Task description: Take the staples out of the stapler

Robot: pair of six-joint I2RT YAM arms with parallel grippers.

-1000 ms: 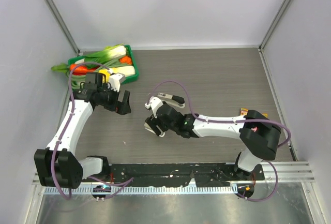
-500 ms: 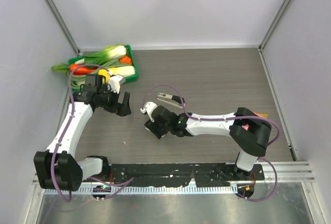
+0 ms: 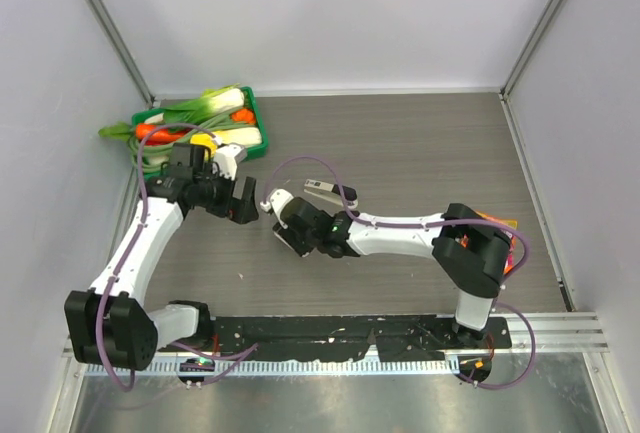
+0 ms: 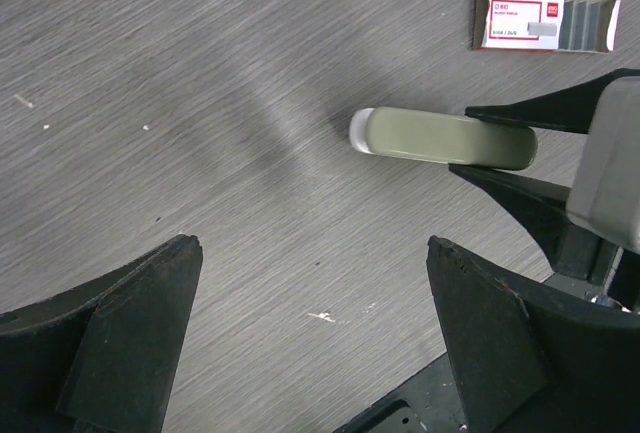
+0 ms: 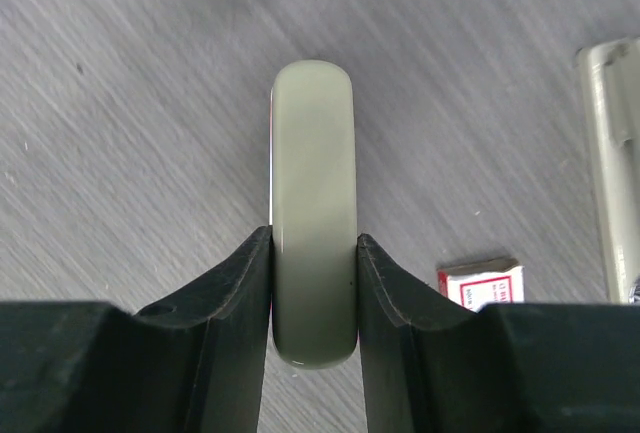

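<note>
The slim silver-grey stapler (image 3: 325, 189) lies flat mid-table; its pale side shows at the edge of the right wrist view (image 5: 610, 153). My right gripper (image 3: 283, 221) (image 5: 313, 235) is not on it. Both its fingers press the sides of a beige rounded stapler-like thing (image 5: 312, 203) (image 4: 440, 140) that rests on the table. My left gripper (image 3: 243, 198) (image 4: 312, 245) hovers open just left of that beige thing, with bare table between its fingers. The staples show in the left wrist view.
A small pink-and-white printed box (image 4: 520, 21) (image 5: 480, 283) lies beside the stapler. A green crate (image 3: 256, 116) of vegetables stands at the back left. An orange thing (image 3: 505, 228) lies by the right arm's elbow. Walls close in both sides.
My right gripper has slid left toward the left gripper and its jaws have closed onto the beige thing. The left gripper has edged slightly right and stays open.
</note>
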